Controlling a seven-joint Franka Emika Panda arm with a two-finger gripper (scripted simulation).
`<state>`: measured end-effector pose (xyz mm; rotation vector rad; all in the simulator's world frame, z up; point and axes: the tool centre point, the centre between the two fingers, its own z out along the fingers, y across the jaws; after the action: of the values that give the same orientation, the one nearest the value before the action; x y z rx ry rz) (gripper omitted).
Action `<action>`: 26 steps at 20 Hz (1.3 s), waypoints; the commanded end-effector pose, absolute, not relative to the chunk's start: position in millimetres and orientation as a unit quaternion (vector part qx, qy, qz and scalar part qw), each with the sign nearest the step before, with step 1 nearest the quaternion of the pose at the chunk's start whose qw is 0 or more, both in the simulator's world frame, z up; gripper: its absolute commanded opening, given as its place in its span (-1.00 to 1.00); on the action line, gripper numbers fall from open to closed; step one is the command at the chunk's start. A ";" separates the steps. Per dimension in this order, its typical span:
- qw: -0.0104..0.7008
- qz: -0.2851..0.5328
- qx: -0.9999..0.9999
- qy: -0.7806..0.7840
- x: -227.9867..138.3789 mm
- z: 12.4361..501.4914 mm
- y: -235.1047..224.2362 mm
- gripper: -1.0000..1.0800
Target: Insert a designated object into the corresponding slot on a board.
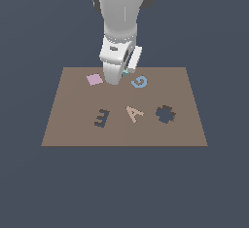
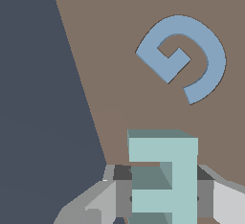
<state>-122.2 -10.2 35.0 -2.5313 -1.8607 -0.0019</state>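
Item: teal E block (image 2: 165, 180), clamped between our gripper (image 2: 162, 194) fingers beside the blue G (image 2: 184, 58). We should carry it level to the E-shaped slot (image 1: 101, 118) on the board (image 1: 73, 129), matching orientation before lowering.

Teal E (image 2: 162, 180), blue G (image 2: 186, 55), brown board (image 1: 73, 124).

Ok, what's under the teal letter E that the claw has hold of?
Under the teal E, the wrist view shows the brown board beside the blue G. The claw grips its sides. The board directly beneath the E is covered.
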 end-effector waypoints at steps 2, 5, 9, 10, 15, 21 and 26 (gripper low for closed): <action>0.000 -0.001 -0.771 -0.637 -115.5 35.6 -24.2 -1.00; 0.000 -0.001 -0.739 -0.673 -108.4 36.0 -35.6 -1.00; 0.000 -0.001 -0.694 -0.720 -97.0 36.5 -49.8 -1.00; 0.000 -0.001 -0.682 -0.731 -93.9 36.6 -53.2 -1.00; -0.001 -0.001 -0.618 -0.786 -76.0 37.2 -68.5 -1.00; -0.001 -0.001 -0.533 -0.846 -50.5 38.0 -82.8 -1.00; -0.001 -0.001 -0.455 -0.891 -26.5 38.6 -90.3 -1.00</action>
<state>-34.0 -88.5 38.3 -1.5087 -2.7569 -0.0026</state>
